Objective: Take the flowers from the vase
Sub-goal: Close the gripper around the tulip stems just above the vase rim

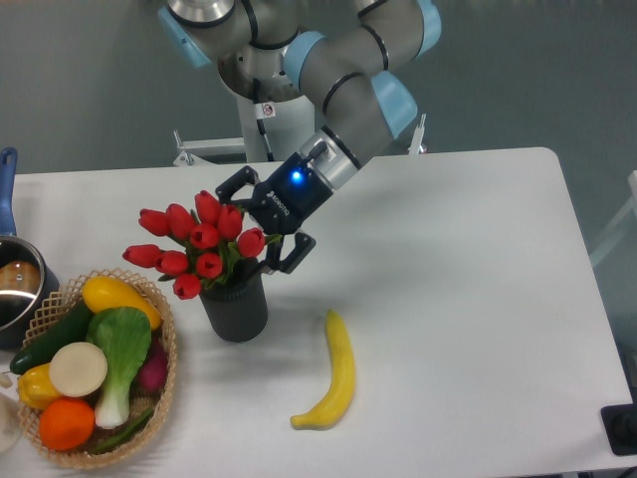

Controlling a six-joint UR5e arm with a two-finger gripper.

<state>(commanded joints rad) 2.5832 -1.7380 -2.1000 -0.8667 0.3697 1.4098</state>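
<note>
End effector (256, 225) sits tilted at the right side of the flowers (197, 243), fingers spread apart around the nearest buds. We note the flowers stand in the vase (236, 302) on the counter (468, 299), beside a banana (333, 373).

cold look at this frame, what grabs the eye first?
The red tulips in the dark ribbed vase, left of centre on the white table, with the open gripper reaching into the bunch from the right. Next, the wicker basket of vegetables and fruit at the lower left, and the banana lying alone in front of the vase.
</note>
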